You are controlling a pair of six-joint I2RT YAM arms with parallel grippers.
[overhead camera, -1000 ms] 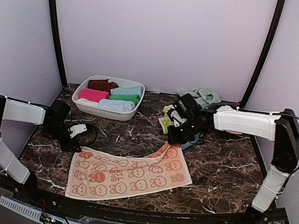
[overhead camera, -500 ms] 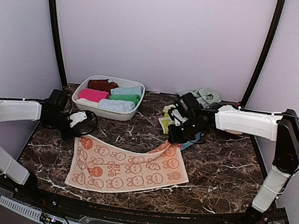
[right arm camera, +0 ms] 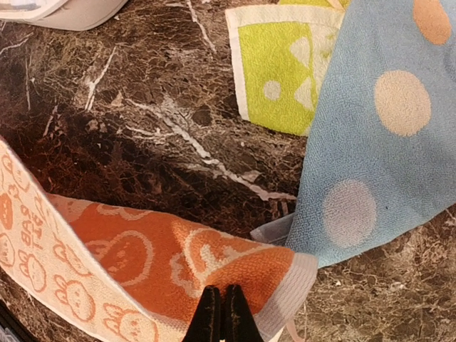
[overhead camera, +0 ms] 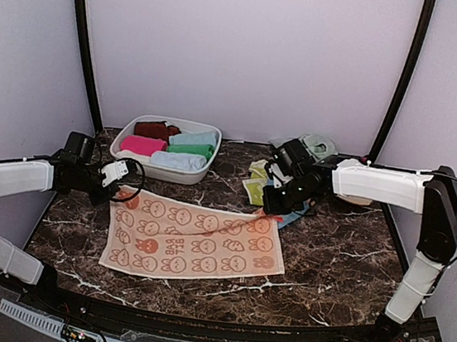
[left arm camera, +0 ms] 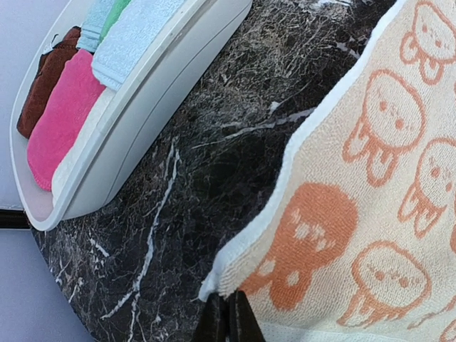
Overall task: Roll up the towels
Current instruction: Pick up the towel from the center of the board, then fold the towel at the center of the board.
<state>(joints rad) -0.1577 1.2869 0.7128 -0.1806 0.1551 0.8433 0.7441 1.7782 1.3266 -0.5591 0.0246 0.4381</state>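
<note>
A peach-orange towel with bunny prints lies spread on the dark marble table. My left gripper is shut on its far left corner. My right gripper is shut on its far right corner, which is folded over and lifted a little. A light-blue spotted towel and a yellow-green towel lie just behind the right gripper. A mint towel sits at the back right.
A white oval tub at the back left holds several rolled towels, pink, dark red, green and light blue; it also shows in the left wrist view. Black frame posts stand at the back corners.
Both grippers have pulled the peach towel's far edge away from me and stretched it out; the left gripper moved back and up, and the towel now lies flatter.
</note>
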